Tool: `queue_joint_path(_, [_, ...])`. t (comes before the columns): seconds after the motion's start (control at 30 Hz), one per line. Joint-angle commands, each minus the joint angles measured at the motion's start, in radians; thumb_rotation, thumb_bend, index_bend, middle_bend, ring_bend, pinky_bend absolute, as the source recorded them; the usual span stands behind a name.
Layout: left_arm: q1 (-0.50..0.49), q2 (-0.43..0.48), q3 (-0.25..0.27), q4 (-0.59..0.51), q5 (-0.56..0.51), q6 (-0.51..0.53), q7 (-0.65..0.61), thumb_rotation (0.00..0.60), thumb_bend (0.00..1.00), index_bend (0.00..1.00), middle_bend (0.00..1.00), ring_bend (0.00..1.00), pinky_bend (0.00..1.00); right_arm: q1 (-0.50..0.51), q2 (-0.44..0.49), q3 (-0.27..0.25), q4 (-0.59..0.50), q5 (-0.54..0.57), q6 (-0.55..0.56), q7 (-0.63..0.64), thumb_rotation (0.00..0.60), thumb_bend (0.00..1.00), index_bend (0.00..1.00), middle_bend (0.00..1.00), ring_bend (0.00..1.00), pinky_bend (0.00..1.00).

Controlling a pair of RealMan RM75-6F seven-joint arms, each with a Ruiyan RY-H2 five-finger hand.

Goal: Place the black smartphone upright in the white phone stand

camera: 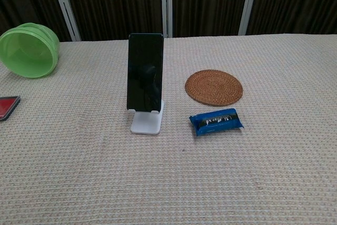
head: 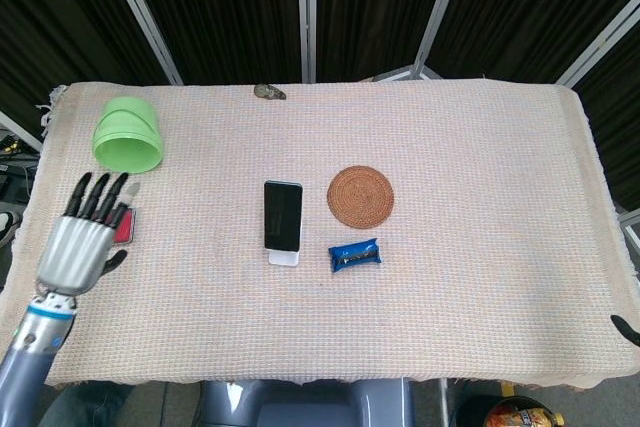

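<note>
The black smartphone (head: 283,214) (camera: 145,73) stands upright in the white phone stand (head: 284,257) (camera: 147,123) near the middle of the table, with nothing touching it. My left hand (head: 78,239) hovers at the far left in the head view, fingers spread and holding nothing, well away from the phone. It does not appear in the chest view. A small dark bit of my right hand (head: 625,328) peeks in at the lower right edge of the head view; its fingers are hidden.
A green bowl (head: 127,134) (camera: 27,49) lies on its side at the back left. A red card (head: 124,226) (camera: 7,107) sits partly under my left hand. A woven coaster (head: 360,196) (camera: 214,87) and a blue snack packet (head: 355,254) (camera: 216,121) lie right of the stand.
</note>
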Motion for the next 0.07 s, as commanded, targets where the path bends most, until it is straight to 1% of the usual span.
queue_joint_path(0.03, [0.081,0.049,0.061,-0.052,-0.006,0.056,-0.071,0.6,0.0,0.0,0.0,0.0,0.0,0.001,-0.001,-0.001,-0.005,-0.005,0.002,-0.005,0.6,0.0,0.0,0.0,0.0,0.0])
queue_joint_path(0.07, [0.092,0.052,0.067,-0.053,0.001,0.059,-0.077,0.6,0.0,0.0,0.0,0.0,0.0,0.001,-0.001,-0.002,-0.006,-0.008,0.003,-0.008,0.6,0.0,0.0,0.0,0.0,0.0])
